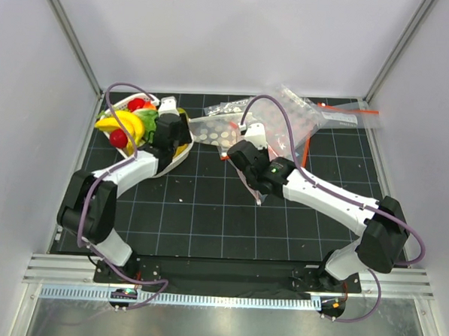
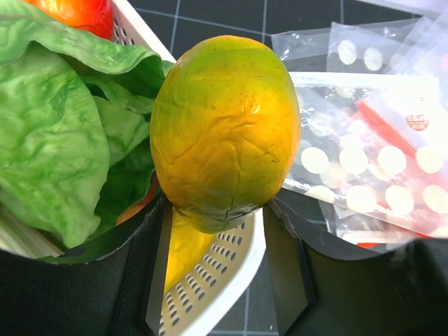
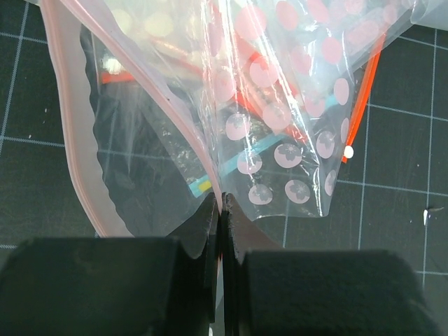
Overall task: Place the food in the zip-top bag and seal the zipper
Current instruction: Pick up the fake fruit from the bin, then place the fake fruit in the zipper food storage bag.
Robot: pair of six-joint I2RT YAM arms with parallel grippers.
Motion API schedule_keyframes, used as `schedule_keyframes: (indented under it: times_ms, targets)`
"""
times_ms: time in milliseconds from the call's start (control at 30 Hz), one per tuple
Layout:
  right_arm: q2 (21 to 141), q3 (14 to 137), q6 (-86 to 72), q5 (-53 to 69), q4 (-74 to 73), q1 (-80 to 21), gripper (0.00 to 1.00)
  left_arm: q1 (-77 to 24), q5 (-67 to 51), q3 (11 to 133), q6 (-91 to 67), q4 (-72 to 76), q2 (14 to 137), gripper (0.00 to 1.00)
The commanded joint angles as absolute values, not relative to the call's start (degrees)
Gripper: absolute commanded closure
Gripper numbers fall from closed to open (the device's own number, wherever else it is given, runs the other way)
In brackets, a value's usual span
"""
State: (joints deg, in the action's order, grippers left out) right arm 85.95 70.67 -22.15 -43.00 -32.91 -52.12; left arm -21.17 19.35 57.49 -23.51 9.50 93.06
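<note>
Mango lies between left claw fingers, beside zip-top bag.

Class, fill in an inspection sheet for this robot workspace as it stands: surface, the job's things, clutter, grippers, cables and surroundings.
Surface: black gridded mat, a few pale specks.
Job's things: mango at the rim of the white basket; banana, red fruit and lettuce in the basket; zip-top bag beside it, mouth open.
Clutter: spare dotted bags with red strips, back right.
Grippers: left gripper closed on the mango; right gripper shut, pinching the zip-top bag's edge.
Cables: purple cables loop along both arms; one arches over the bags.
Surroundings: white walls, aluminium frame; nothing else seen.
</note>
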Motion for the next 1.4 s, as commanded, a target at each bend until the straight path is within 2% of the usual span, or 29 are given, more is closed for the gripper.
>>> schedule_keyframes:
  times_ms: [0, 333, 500, 733, 900, 1067, 1367]
  targets:
    - [83.32, 70.93, -21.80, -42.72, -30.85, -52.03, 0.92, -22.67, 19.25, 56.25, -23.64, 12.66, 87.99, 0.63]
    - [82.44, 70.40, -21.45, -38.16, -29.27, -52.03, 0.92, -29.35, 10.03, 46.68, -31.37, 7.21, 65.23, 0.64]
    - [82.62, 70.40, -21.36, -32.62, -28.31, -52.03, 0.93, -35.15, 0.82, 40.01, -33.40, 15.36, 58.37, 0.64]
    - [79.98, 69.87, -23.99, -21.72, -27.33, -52.03, 0.92, -37.79, -10.27, 35.51, -34.72, 27.85, 56.95, 0.64]
    - [78.40, 69.79, -25.57, -14.52, -26.28, -51.86, 0.92, -41.21, -13.71, 34.19, -34.46, 36.29, 59.23, 0.65]
    - [75.77, 68.56, -27.33, -11.69, -24.61, -51.77, 0.92, -43.07, -10.82, 34.63, -32.26, 36.65, 62.48, 0.65]
    - [70.05, 66.45, -27.86, -15.81, -23.73, -51.77, 0.93, -43.15, -7.48, 36.38, -31.82, 33.67, 67.67, 0.68]
